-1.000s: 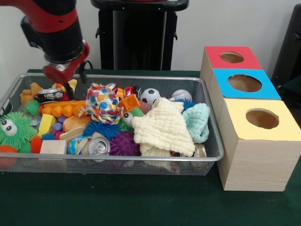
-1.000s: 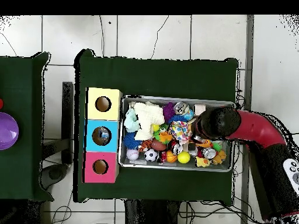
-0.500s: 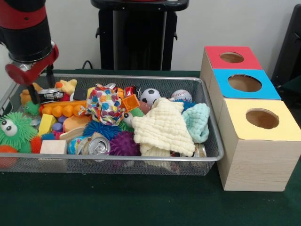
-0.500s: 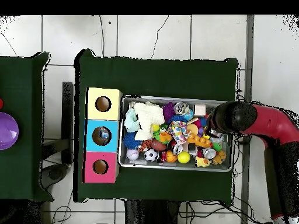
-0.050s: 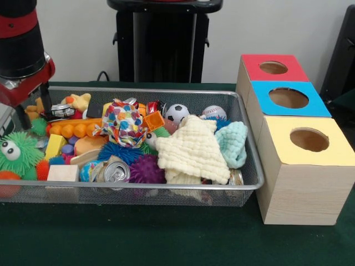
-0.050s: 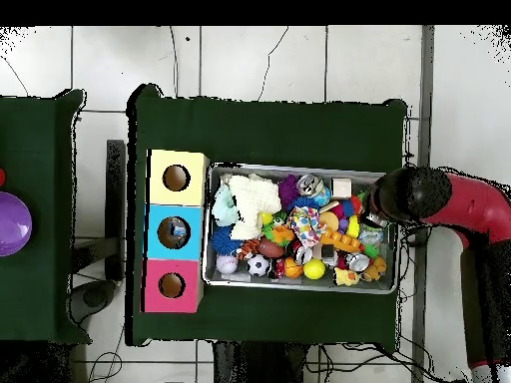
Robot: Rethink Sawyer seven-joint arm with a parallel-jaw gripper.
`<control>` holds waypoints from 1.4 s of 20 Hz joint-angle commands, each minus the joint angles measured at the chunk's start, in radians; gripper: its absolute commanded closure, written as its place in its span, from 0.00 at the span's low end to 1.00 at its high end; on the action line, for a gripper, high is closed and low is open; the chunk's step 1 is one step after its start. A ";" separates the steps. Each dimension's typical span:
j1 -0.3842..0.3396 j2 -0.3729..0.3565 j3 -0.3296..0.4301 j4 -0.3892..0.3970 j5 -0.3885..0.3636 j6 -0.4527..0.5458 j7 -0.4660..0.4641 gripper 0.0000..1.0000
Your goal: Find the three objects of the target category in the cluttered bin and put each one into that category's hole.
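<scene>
The gripper (image 5: pixel 22 111) hangs at the end of the wire bin (image 5: pixel 166 188) farthest from the boxes, over the rim beside the fuzzy green toy (image 5: pixel 16 152). Only dark tips show under the red and black wrist, so I cannot tell how it is set, and nothing seems to hang from it. From above, the arm's black end (image 6: pixel 407 194) covers that corner, so that angle is no help either.

Which category is wanted I can't say; the bin holds several. There are cans: one silver can (image 5: pixel 115 173) lying against the front wall and another can (image 5: pixel 60 111) just beside the gripper. There are balls, such as the soccer ball (image 5: pixel 177 113) and the baseball (image 5: pixel 214 112), and cloths, with the cream cloth (image 5: pixel 192 151) draped over much of the end nearer the boxes.

To my eye the step is still picking a target. It would go best with a piece lying on top and free of its neighbours, taken from straight above. The holes in the red box (image 5: pixel 273 67), blue box (image 5: pixel 288 98) and yellow box (image 5: pixel 309 139) sit well apart from the gripper, across the whole bin, so a firm hold matters for the carry.
</scene>
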 commanded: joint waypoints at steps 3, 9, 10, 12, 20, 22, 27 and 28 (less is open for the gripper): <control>0.000 0.091 0.059 -0.111 -0.099 0.002 -0.231 0.00; -0.010 0.119 0.085 -0.163 -0.127 0.021 -0.359 0.00; -0.012 0.131 0.089 -0.175 -0.130 0.021 -0.369 0.00; -0.014 0.149 0.094 -0.193 -0.139 0.021 -0.384 0.00; -0.011 0.188 0.098 -0.210 -0.147 0.017 -0.388 0.00; -0.009 0.181 0.094 -0.187 -0.137 0.010 -0.368 0.00; -0.004 0.145 0.110 -0.110 -0.096 0.020 -0.355 0.00; 0.001 0.146 0.104 -0.113 -0.098 0.025 -0.345 0.00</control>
